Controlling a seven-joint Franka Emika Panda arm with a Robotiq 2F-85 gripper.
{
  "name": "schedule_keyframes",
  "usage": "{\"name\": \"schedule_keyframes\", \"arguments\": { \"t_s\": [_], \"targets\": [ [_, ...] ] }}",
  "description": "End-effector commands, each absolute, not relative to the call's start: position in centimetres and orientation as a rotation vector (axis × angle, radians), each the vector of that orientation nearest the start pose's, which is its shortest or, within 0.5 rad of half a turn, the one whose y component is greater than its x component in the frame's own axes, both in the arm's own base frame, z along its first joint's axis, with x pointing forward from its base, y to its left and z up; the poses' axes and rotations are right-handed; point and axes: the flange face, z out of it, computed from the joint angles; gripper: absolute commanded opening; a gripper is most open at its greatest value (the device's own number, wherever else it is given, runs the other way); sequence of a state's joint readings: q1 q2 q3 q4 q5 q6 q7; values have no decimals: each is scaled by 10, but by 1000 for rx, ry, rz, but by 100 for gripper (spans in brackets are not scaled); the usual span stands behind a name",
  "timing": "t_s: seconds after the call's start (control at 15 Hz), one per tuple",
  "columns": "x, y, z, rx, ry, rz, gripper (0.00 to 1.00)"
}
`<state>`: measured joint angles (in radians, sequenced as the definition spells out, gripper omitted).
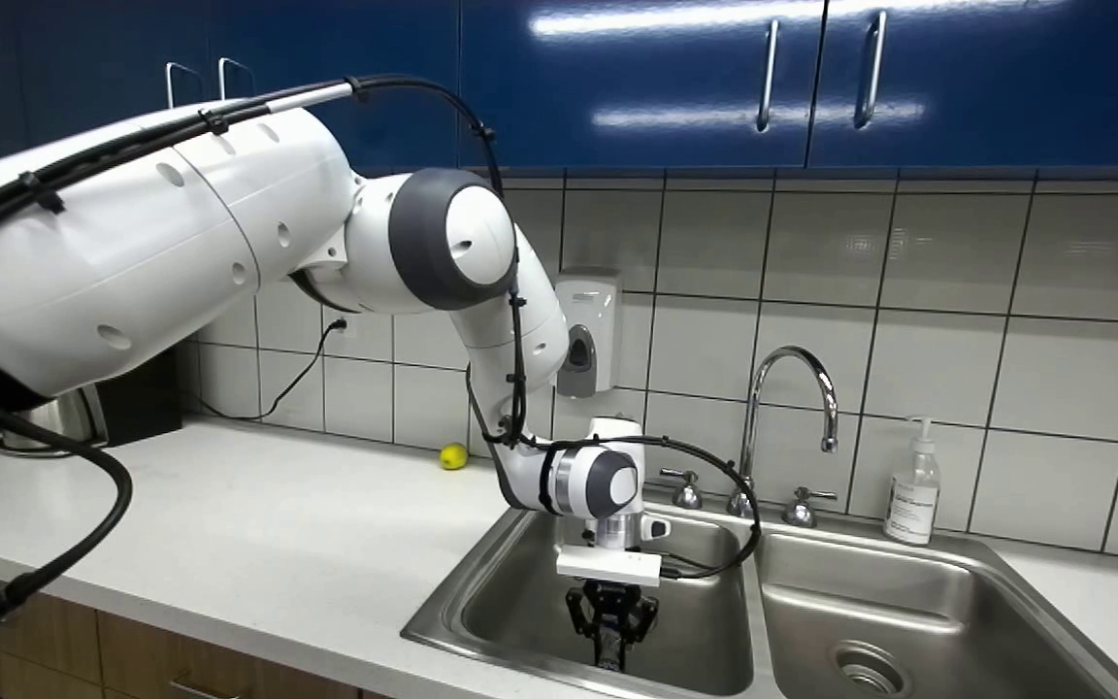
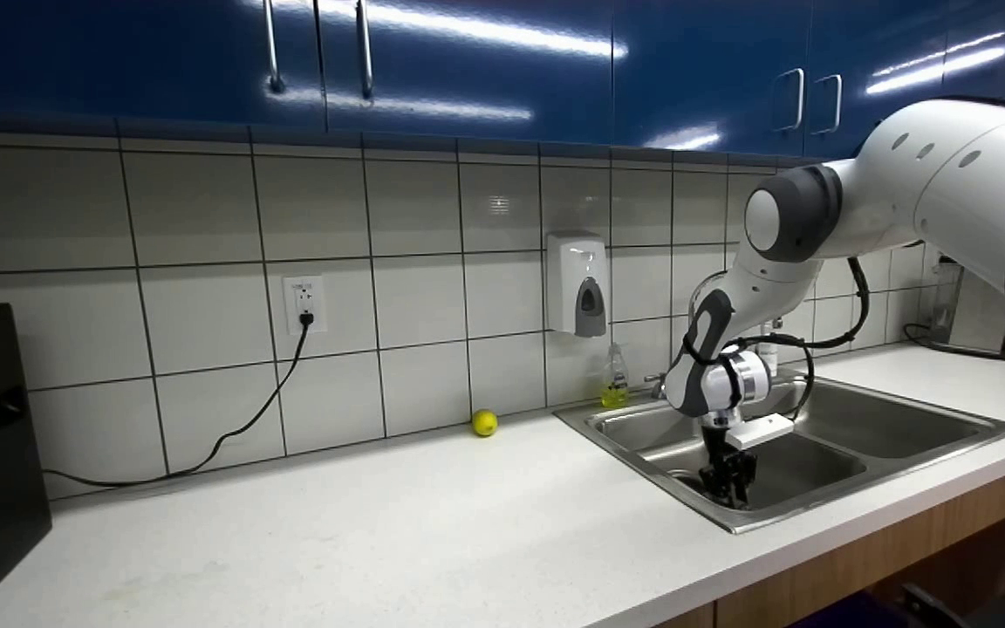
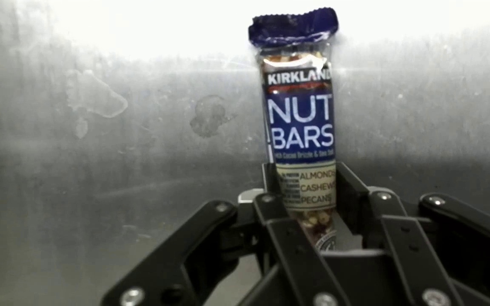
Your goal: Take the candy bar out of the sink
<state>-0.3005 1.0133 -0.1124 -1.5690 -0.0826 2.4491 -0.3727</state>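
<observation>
Along a white tiled wall (image 1: 705, 243), beneath glossy blue cupboards (image 1: 637, 68), runs a pale counter (image 1: 248, 524) with one steel sink (image 1: 761, 631) set into it, whose two bowls (image 1: 860, 587) have one curved tap (image 1: 755, 403) and two tap handles (image 1: 806, 507) at the far rim. One yellow ball (image 2: 484, 423) sits on the counter left of the sink by the wall, two bottles (image 1: 912, 495) stand along the sink's far edge, and one dispenser (image 1: 590, 330) hangs on the wall. Down in the left bowl (image 1: 520, 602) is one candy bar (image 3: 302, 127), pinched between the two fingers (image 3: 351, 195) of one black gripper (image 3: 309, 180); whether it touches the bottom, I cannot tell.
</observation>
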Motion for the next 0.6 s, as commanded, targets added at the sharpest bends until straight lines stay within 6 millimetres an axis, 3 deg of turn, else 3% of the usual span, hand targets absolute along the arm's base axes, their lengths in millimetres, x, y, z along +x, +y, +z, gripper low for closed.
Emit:
{"name": "schedule_keyframes", "arguments": {
  "t_s": [0.0, 0.27, 0.53],
  "targets": [
    [604, -264, 32, -3187, -141, 287, 8],
    [606, -262, 42, -3195, -80, 291, 8],
    [607, -257, 74, -3224, -24, 251, 8]
  ]
}}
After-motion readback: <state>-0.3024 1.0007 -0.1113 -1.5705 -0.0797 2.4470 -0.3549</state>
